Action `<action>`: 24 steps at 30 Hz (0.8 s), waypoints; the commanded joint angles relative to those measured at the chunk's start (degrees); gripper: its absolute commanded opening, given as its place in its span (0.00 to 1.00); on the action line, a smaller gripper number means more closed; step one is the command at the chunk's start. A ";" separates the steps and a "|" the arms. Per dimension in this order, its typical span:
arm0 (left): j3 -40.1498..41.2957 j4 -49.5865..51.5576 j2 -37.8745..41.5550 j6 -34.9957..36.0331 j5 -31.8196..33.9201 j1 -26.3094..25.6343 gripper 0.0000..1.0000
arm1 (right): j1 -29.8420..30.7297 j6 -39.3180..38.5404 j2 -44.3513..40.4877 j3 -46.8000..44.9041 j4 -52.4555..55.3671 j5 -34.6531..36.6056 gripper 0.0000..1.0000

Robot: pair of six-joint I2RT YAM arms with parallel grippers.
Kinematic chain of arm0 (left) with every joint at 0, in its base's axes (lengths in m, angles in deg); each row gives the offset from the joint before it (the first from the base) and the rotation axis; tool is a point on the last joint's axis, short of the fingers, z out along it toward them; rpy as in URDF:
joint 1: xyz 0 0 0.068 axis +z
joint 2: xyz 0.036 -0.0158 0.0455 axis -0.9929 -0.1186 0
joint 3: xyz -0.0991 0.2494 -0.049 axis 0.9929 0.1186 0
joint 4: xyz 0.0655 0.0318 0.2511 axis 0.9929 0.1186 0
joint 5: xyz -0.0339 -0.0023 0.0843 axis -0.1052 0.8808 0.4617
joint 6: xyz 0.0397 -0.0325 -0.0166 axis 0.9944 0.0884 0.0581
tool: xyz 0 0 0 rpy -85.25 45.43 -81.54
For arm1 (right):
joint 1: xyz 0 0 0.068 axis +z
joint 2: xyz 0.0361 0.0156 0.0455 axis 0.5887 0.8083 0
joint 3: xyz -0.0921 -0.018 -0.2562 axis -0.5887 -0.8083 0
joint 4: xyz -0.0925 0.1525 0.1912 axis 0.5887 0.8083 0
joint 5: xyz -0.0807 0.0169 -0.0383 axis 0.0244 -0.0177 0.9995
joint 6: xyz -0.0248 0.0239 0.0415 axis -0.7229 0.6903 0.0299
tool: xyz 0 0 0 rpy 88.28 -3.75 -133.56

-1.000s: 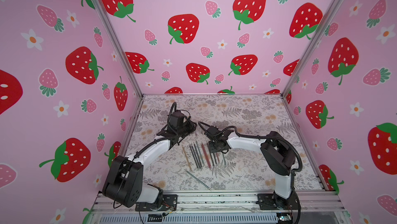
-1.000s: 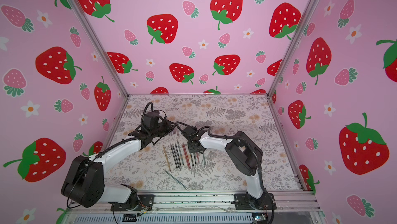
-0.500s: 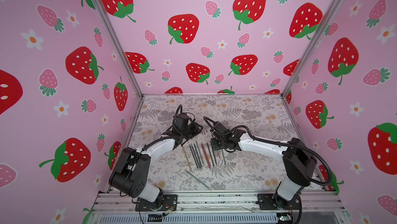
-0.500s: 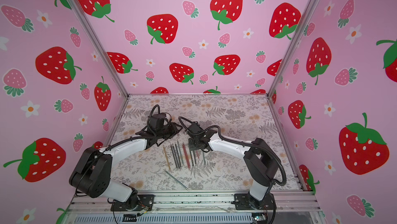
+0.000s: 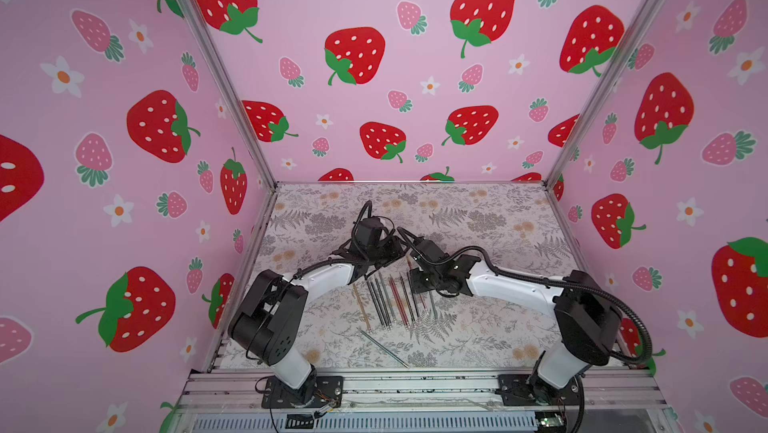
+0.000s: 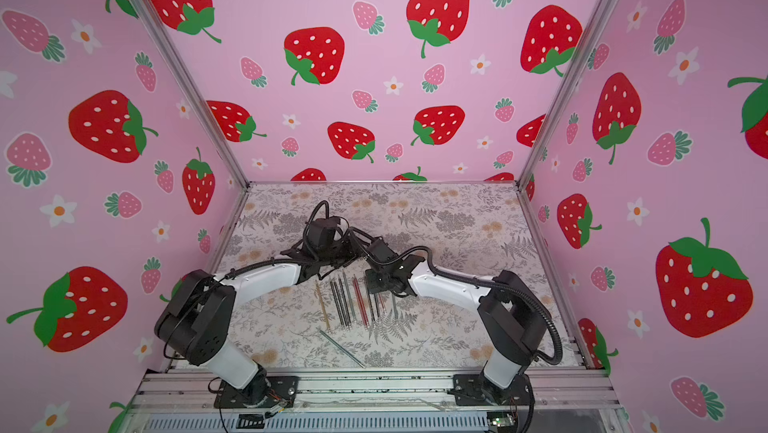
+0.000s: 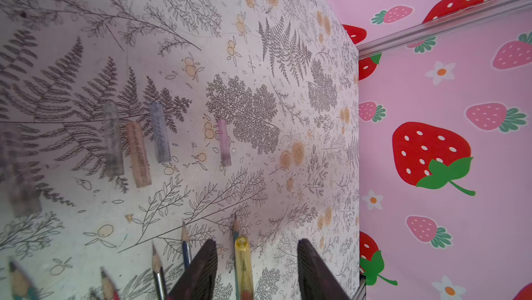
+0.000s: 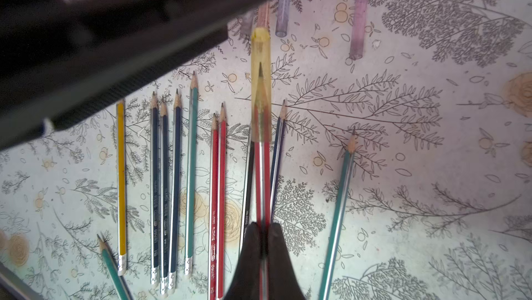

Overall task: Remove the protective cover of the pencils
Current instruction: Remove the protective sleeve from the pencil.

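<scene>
Uncapping step: right gripper [image 8: 263, 226] clamped on red pencil [image 8: 260, 174], over the row of bare pencils [image 8: 175, 169]; yellow cap [image 8: 260, 54] on its tip. Jaws of left gripper [image 7: 256, 244] apart around the cap, not gripping. Next, likely: close on cap, pull straight off.

Loose caps [image 7: 137, 154] behind the pencils [image 8: 221, 197]

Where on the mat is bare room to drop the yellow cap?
Bare mat between the pink cap and the wall; a narrower strip between it and the blue cap. Crowded: the grey cap, peach cap and blue cap close together, and the row of pencils.
</scene>
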 commanded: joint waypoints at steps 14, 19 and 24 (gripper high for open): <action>-2.96 -2.68 -3.14 -1.45 -2.59 -1.17 0.18 | 0.12 -0.43 -1.07 0.71 -2.02 -0.41 0.00; -3.14 -2.81 -3.72 -1.81 -2.85 -1.17 0.04 | 0.19 -0.50 -0.89 0.94 -2.02 -0.53 0.00; -3.91 -2.23 -3.78 -2.29 -2.85 -1.13 0.00 | 0.15 0.13 0.22 0.32 -2.26 0.52 0.28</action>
